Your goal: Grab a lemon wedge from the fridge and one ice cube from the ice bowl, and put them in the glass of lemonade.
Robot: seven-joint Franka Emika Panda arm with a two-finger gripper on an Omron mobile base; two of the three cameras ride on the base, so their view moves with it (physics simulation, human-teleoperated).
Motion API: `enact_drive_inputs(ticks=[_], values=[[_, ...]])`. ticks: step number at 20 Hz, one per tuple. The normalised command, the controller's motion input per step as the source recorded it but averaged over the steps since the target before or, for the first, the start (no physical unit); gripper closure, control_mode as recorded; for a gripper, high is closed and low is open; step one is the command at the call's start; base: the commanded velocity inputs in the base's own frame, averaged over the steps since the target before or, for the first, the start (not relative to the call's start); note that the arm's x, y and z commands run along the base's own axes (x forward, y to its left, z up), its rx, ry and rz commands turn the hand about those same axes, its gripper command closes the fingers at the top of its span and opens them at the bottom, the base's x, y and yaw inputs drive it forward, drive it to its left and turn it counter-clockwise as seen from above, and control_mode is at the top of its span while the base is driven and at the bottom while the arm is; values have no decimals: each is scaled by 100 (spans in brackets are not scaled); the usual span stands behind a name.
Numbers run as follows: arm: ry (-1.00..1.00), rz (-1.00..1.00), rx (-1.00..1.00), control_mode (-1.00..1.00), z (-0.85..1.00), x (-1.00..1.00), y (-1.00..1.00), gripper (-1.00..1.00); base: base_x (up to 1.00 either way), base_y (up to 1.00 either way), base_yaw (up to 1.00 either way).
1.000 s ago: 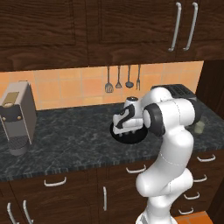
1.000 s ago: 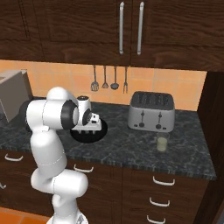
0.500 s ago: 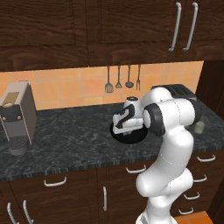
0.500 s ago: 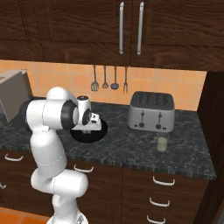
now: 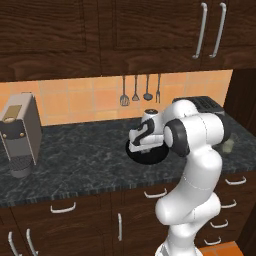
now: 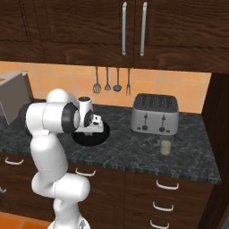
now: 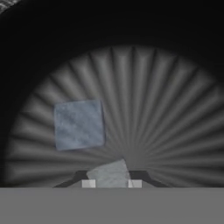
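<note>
- Two pale bluish-grey ice cubes lie in the wide, shallow, glossy black ice bowl: a loose ice cube sits flat on the ribbed floor to the left in the hand view, and a second cube sits low in that view, right between the tool's dark finger tips.
- The tool appears to be pinching that second cube, a tip touching each side of it; whether the grip is firm or the tips are only closing in I cannot tell for certain.
- My judgement: the step in hand is taking one ice cube from the bowl. I cannot tell whether the lemon-wedge step is done; no wedge is visible.
- The next move probably calls for a straight lift clear of the bowl's rim, leaving the loose cube behind, then a carry to the right along the worktop to the glass.
- The ice bowl stands on the dark speckled stone worktop, with the white arm's hand lowered into it.
- One small clear tumbler of pale yellow-green lemonade stands well apart from the bowl, near the worktop's front edge, just before the one silver four-slot toaster.
- One grey boxy appliance stands at the far left of the worktop.
- Four utensils hang on the orange tiled wall.
</note>
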Motion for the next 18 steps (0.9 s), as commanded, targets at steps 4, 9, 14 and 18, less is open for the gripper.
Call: enact_drive_inputs(ticks=[4,9,14,18], values=[[-5,0,4,-100,35,-28,0,100,0,0,0],[-17,-1,4,-100,21,-48,-1,100,0,0,0],[-10,-4,5,-100,16,-24,-21,100,0,0,0],[-18,-3,5,-100,33,-8,-38,100,0,0,0]])
